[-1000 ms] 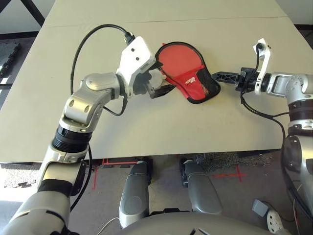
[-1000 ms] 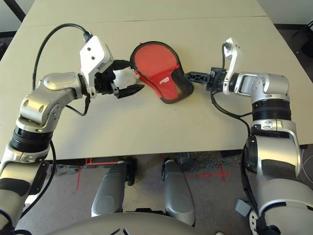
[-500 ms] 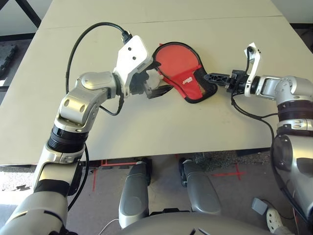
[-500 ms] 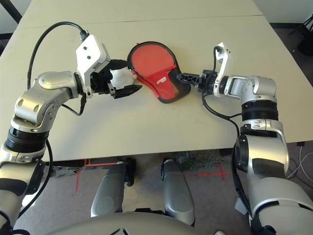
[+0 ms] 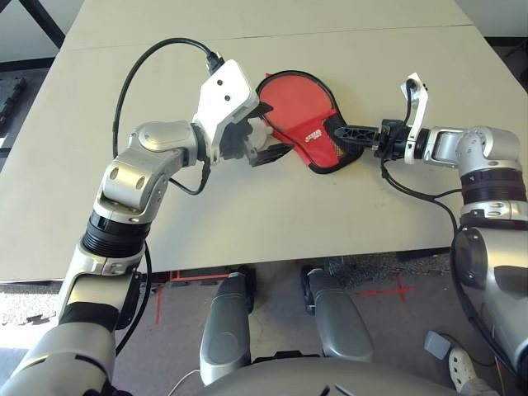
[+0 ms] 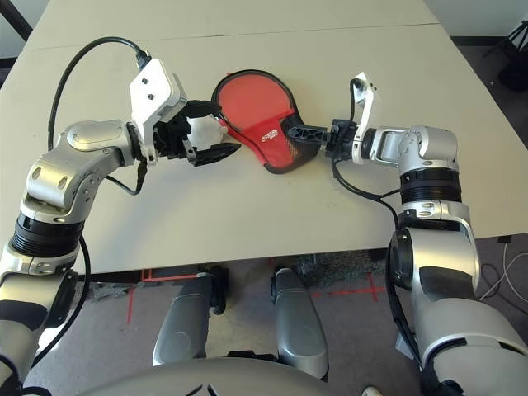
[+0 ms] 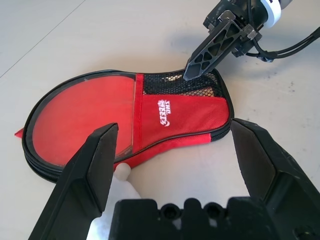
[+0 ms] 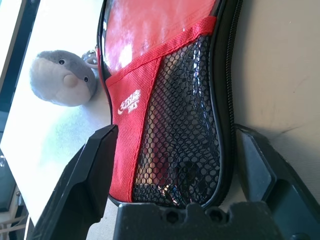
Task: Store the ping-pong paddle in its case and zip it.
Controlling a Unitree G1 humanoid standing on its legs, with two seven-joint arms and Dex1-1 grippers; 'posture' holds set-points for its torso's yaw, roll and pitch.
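The case (image 5: 305, 111) lies flat on the table (image 5: 247, 214) at upper centre of the left eye view, its black mesh pocket end toward the right. The right gripper (image 8: 172, 150) has its fingers spread to either side of that narrow end. The left gripper (image 7: 175, 150), fingers spread and holding nothing, hovers just left of the case beside a small grey-white plush toy animal (image 8: 62, 77).
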